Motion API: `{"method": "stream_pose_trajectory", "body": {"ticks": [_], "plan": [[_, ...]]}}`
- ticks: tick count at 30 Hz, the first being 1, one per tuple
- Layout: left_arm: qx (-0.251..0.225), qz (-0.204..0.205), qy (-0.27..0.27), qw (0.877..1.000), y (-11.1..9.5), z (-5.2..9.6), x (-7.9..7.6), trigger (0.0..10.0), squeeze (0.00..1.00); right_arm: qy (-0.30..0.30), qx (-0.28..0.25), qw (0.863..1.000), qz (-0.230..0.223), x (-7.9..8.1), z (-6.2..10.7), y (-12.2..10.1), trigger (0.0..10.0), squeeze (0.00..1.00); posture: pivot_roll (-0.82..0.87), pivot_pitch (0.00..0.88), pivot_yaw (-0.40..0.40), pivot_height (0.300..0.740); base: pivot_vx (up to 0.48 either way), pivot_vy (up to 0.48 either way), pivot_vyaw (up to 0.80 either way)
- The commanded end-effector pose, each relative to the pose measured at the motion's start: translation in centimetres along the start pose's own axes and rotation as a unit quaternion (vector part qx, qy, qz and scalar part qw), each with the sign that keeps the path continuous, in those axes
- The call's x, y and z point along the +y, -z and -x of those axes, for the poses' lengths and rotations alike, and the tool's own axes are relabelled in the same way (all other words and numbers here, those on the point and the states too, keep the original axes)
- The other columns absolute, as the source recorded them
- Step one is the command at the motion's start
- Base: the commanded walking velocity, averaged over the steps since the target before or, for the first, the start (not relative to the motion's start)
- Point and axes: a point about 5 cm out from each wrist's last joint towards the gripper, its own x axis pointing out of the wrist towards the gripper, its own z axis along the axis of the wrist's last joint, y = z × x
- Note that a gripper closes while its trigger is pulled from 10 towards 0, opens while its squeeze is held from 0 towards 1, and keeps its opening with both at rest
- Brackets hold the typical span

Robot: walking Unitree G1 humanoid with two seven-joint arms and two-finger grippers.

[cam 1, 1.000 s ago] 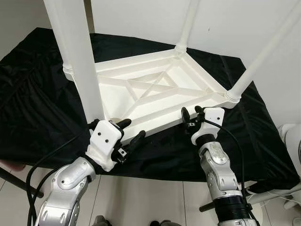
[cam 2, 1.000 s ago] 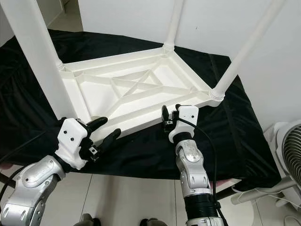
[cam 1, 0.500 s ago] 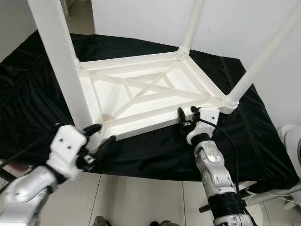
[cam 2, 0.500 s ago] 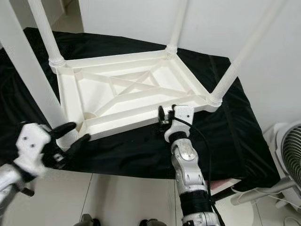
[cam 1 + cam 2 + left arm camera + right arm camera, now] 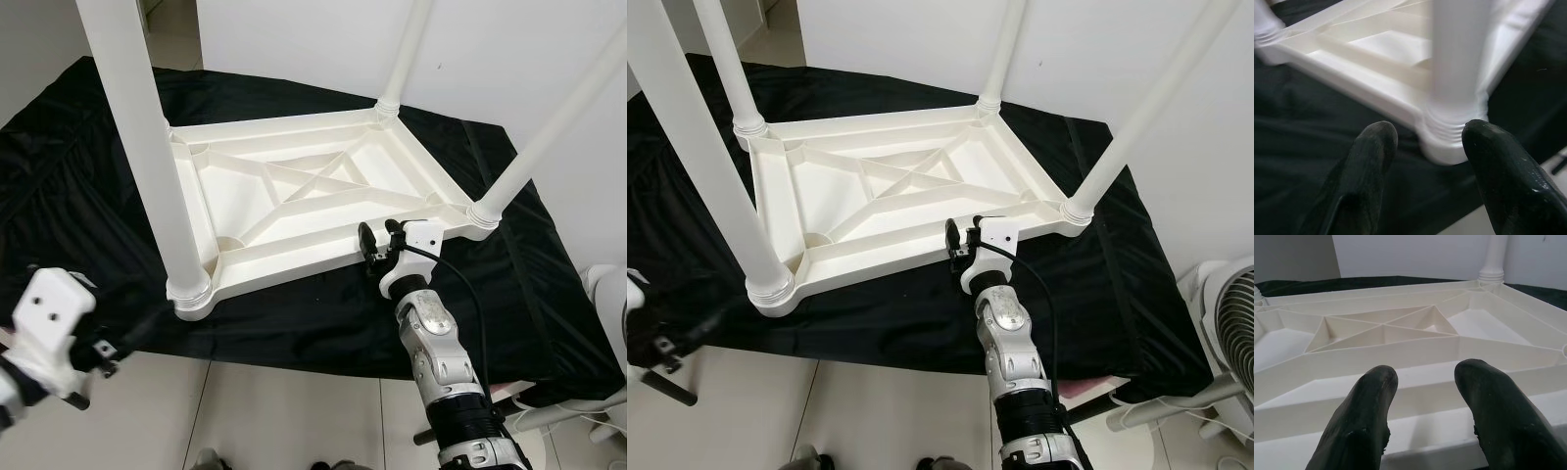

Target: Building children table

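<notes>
On the black cloth [image 5: 78, 186] the table [image 5: 304, 201] lies upside down, its ribbed underside up and all four legs standing in the corner sockets. A second ago the left gripper [image 5: 1425, 142] was up against the near-left leg [image 5: 137, 147], fingers around its base; now it has drawn back off the front edge, fingers spread and holding nothing, with the socket just beyond their tips. The leg stands by itself, so I judge it seated and the leg-fitting about done; turning the table over looks like what is left. The right gripper [image 5: 1425, 377] stays at the near rail [image 5: 892, 250], fingers parted and poised just at its edge, not pinching it. The top's long axis runs from near-left to far-right, skewed to the cloth's front edge, and the legs point upward
</notes>
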Motion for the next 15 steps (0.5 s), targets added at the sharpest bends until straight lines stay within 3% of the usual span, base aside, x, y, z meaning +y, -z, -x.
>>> {"method": "stream_pose_trajectory", "body": {"ticks": [1, 5, 11, 13, 15], "plan": [[-0.006, -0.011, -0.004, 1.000, -0.2, 0.1, 0.6, 10.0, 0.00, -0.001, 0.004, 1.000, -0.004, 0.1, 0.1, 0.3, 10.0, 0.00, 0.14, 0.118, -0.101, 0.740, 0.000, 0.000, 0.00], [-0.033, -0.001, -0.053, 0.998, -0.6, -0.7, 2.2, 10.0, 0.00, 0.001, 0.007, 1.000, -0.003, 0.0, 0.2, 0.5, 10.0, 0.00, 0.13, 0.111, -0.101, 0.740, 0.000, 0.000, 0.00], [-0.058, 0.008, -0.073, 0.996, -0.9, -1.9, 2.6, 10.0, 0.00, 0.005, 0.008, 1.000, -0.002, -0.1, 0.2, 0.6, 10.0, 0.00, 0.12, 0.104, -0.100, 0.740, 0.000, 0.000, 0.00], [-0.092, 0.008, -0.067, 0.993, -1.8, -4.0, 2.4, 10.0, 0.00, 0.025, 0.016, 1.000, 0.009, -0.6, -0.1, 0.6, 10.0, 0.00, 0.11, 0.101, -0.103, 0.740, 0.000, 0.000, 0.00], [-0.101, 0.008, -0.064, 0.993, -2.1, -4.6, 2.3, 10.0, 0.00, 0.032, 0.018, 0.999, 0.013, -0.8, -0.2, 0.7, 10.0, 0.00, 0.11, 0.102, -0.103, 0.740, 0.000, 0.000, 0.00]]}}
